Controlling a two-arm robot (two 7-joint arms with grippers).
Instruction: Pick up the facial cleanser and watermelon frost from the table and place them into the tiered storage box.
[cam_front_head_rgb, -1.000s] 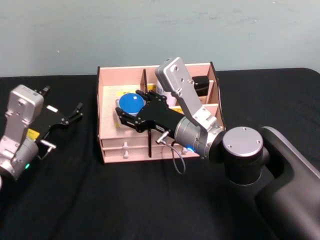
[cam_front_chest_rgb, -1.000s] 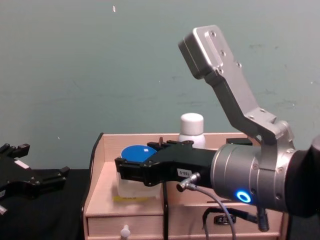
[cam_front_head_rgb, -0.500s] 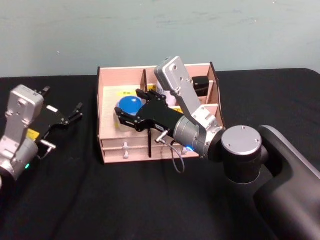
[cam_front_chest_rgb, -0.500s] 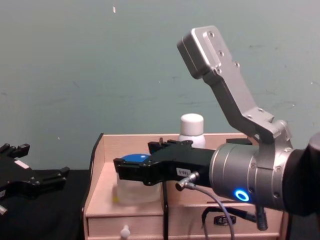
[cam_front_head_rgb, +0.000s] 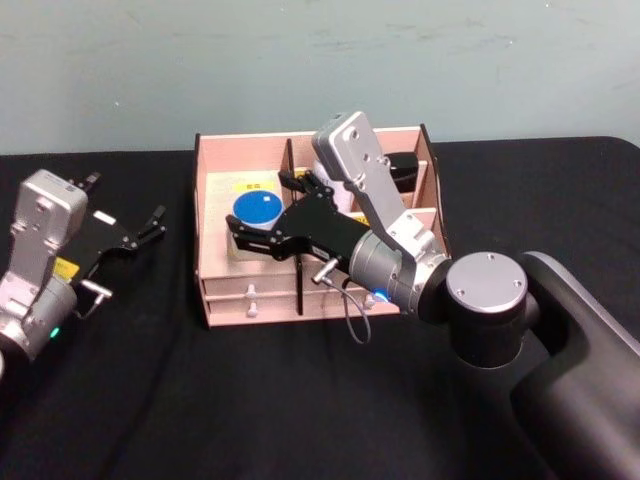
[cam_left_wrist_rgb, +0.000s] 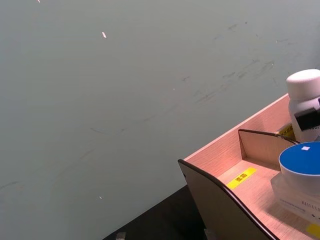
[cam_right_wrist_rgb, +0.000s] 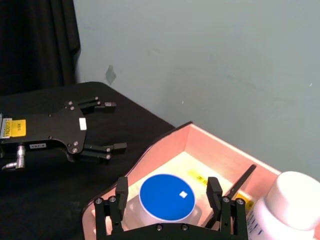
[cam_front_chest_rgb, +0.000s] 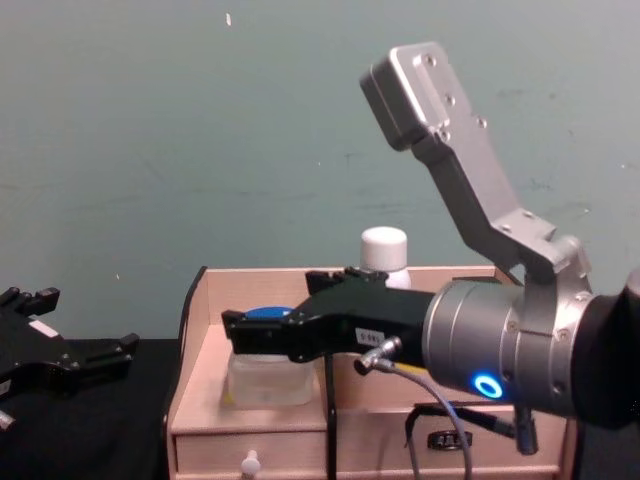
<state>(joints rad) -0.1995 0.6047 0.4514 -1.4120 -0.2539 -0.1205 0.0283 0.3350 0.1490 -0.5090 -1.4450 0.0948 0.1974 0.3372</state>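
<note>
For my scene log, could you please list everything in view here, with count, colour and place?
Storage box: one, pale wood, table centre.
Jar: one, clear with blue lid, box's left compartment.
Bottle: one, white, box's middle, behind the right arm.
Dark item: one, black, box's right rear compartment.
Table: one, black cloth.
Left end effector: one, black, open, parked left of box.
Right end effector: one, black, open, astride the jar.
</note>
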